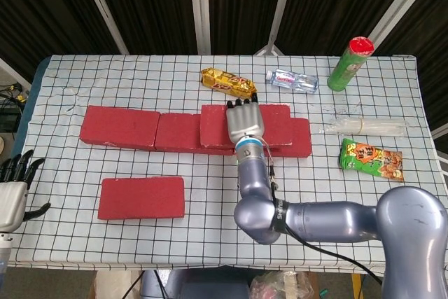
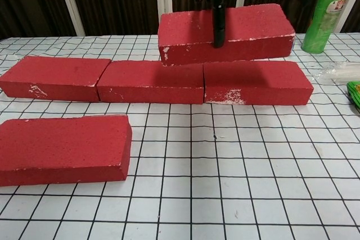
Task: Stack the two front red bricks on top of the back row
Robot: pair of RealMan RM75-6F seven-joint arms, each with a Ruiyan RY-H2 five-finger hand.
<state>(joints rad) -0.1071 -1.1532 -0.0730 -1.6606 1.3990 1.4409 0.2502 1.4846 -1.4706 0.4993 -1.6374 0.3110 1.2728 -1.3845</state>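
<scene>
My right hand [image 1: 243, 121] grips a red brick [image 2: 247, 29] and holds it in the air above the seam between the middle brick [image 2: 151, 81] and the right brick [image 2: 259, 81] of the back row. A thumb [image 2: 218, 23] crosses the lifted brick's front face. The left brick of the back row [image 2: 53, 77] lies beside them. The other front red brick [image 2: 62, 149] rests on the table at front left. My left hand [image 1: 15, 187] hangs off the table's left edge, fingers apart, holding nothing.
Behind the back row lie a gold snack bar [image 1: 228, 82] and a small water bottle [image 1: 292, 80], with a green can [image 1: 350, 64] standing further right. A clear plastic bag [image 1: 364, 127] and a green snack packet [image 1: 371, 160] lie on the right side.
</scene>
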